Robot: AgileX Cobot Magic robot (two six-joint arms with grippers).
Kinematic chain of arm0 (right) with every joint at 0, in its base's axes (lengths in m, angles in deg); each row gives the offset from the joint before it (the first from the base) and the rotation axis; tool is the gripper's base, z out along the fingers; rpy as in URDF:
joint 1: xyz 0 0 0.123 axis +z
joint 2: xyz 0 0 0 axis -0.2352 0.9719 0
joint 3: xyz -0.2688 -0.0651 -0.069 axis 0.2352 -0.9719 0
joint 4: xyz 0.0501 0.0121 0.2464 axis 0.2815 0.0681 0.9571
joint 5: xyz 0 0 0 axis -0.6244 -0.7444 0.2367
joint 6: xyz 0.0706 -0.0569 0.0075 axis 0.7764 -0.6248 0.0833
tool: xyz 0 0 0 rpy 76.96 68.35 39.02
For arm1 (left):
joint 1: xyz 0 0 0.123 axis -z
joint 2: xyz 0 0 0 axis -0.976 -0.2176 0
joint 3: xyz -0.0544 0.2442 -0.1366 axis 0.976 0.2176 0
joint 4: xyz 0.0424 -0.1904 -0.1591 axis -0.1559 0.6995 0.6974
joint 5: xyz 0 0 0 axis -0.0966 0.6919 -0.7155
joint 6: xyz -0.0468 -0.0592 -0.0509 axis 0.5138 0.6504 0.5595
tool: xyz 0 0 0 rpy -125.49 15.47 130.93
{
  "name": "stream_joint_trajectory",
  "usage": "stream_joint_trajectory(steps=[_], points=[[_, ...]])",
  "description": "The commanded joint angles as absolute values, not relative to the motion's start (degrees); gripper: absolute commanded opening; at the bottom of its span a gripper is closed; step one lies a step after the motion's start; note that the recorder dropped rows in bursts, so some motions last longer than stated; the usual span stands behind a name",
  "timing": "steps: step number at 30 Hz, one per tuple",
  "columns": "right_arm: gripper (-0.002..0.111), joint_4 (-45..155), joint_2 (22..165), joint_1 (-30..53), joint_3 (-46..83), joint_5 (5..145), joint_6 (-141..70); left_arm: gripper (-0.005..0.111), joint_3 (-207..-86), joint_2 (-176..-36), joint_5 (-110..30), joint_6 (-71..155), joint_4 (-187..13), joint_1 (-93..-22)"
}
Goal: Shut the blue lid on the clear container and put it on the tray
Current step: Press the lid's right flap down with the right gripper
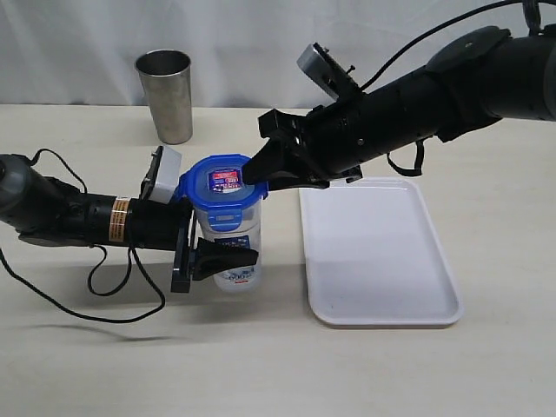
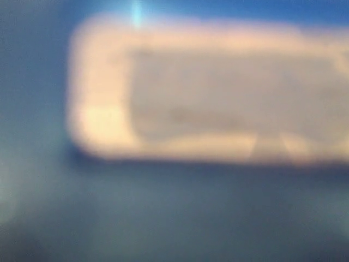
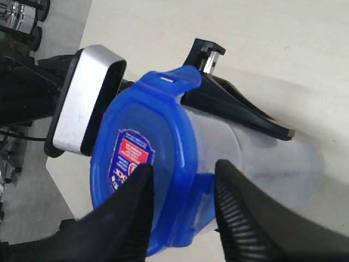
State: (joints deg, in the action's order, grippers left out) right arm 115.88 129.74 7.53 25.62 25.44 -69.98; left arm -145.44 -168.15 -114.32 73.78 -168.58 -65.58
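Note:
The clear container [image 1: 236, 236] stands upright on the table, just left of the tray [image 1: 434, 300]. The blue lid [image 1: 224, 184] sits on top of it, sticker up. My left gripper [image 1: 243, 250] is shut on the container's lower body from the left; one black finger [image 3: 234, 106] lies along its wall. My right gripper [image 1: 261, 178] comes in from the right, its jaws pinching the lid's right edge. In the right wrist view my right gripper [image 3: 182, 166] has one finger over the lid [image 3: 142, 125] top and the other below a flap against the container [image 3: 256, 158]. The left wrist view is only blue and beige blur.
A steel tumbler [image 1: 165, 87] stands at the back left. The left arm's cable [image 1: 95, 300] loops over the table in front of that arm. The white tray lies to the right of the container, under the right arm.

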Motion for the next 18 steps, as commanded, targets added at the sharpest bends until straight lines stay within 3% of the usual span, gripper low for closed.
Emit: stream_joint_trajectory(steps=[1,7,18], points=[[0.038,102.5,131.3,9.1,23.6,24.4,-71.7,0.000,-145.3,-168.6,-110.1,73.5,-168.3,-64.4],[0.057,100.1,127.0,9.1,23.6,27.2,-71.7,0.000,-145.3,-168.6,-110.1,73.5,-168.1,-64.4],[0.059,100.1,119.5,9.1,23.6,31.9,-77.9,0.000,-145.3,-168.6,-110.1,73.5,-167.5,-64.4]])
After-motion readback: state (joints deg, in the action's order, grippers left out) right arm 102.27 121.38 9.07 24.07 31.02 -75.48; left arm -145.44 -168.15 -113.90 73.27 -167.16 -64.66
